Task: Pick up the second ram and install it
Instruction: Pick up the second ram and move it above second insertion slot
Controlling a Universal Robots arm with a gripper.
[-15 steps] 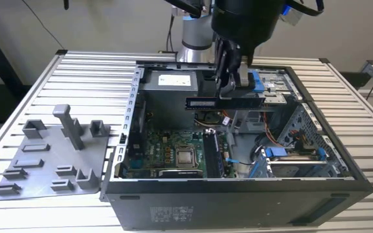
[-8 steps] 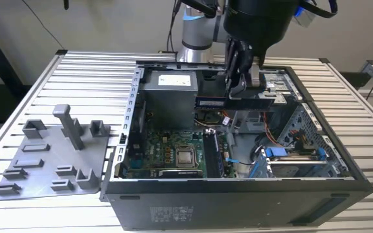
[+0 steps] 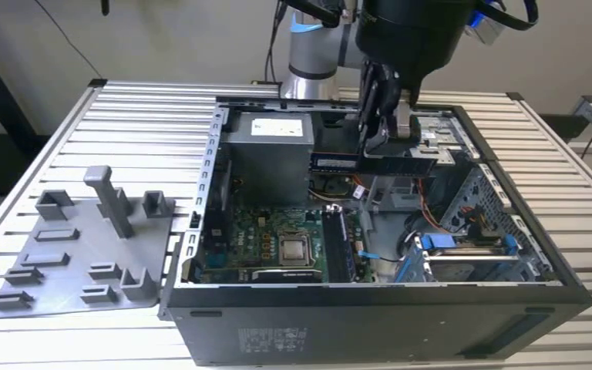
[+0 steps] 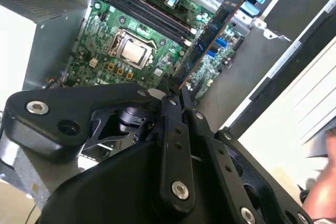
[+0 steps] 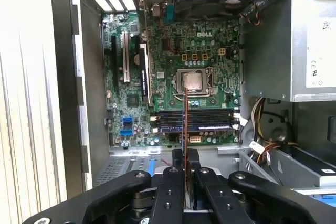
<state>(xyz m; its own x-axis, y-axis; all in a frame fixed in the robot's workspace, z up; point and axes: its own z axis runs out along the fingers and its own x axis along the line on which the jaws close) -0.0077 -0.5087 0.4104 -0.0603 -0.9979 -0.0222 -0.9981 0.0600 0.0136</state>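
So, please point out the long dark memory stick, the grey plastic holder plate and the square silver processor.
long dark memory stick (image 3: 335, 161): exterior view, its uncovered end.
grey plastic holder plate (image 3: 147, 243): exterior view, bare flat part.
square silver processor (image 5: 192, 80): first wrist view, middle of its lid.

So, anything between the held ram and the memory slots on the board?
Nothing visible. The second ram is held in the air over the open case; in the first wrist view the memory slots lie uncovered beyond it.
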